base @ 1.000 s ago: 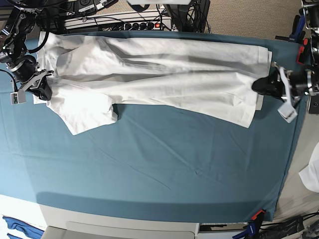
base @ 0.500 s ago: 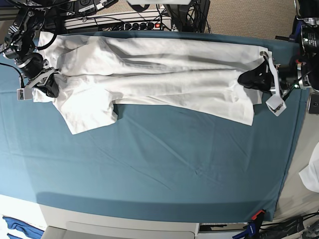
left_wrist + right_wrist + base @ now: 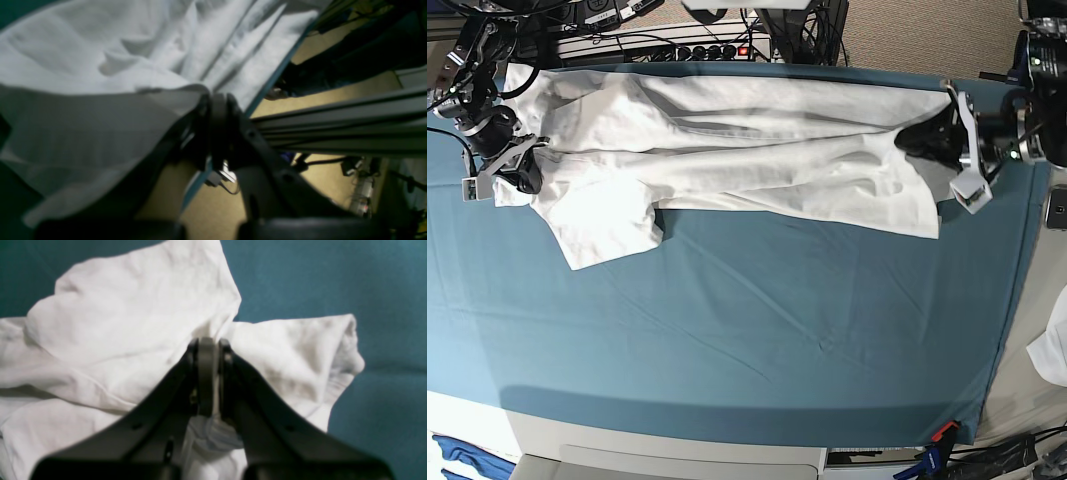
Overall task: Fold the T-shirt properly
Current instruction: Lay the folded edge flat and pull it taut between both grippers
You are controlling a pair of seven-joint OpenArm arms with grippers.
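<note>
The white T-shirt [image 3: 747, 150] lies stretched in a long wrinkled band across the back of the teal tablecloth [image 3: 777, 330], one sleeve hanging toward the front at the left. My left gripper [image 3: 917, 140] sits at the shirt's right end, shut on the hem. In the left wrist view the left gripper [image 3: 215, 100] pinches a lifted fold of the T-shirt [image 3: 100, 66]. My right gripper [image 3: 525, 178] is at the shirt's left end near the sleeve. The right wrist view shows the right gripper [image 3: 208, 343] shut on a bunch of the T-shirt [image 3: 116, 323].
A power strip with cables [image 3: 677, 45] runs behind the table's back edge. A white cloth [image 3: 1052, 350] lies off the right edge and a blue cloth [image 3: 462, 455] at the bottom left. An orange clamp [image 3: 942, 432] grips the tablecloth's front right corner.
My left gripper has carried the shirt's right end back and inward toward the table's rear. My right gripper shifted slightly back and inward with the left end, then held still.
</note>
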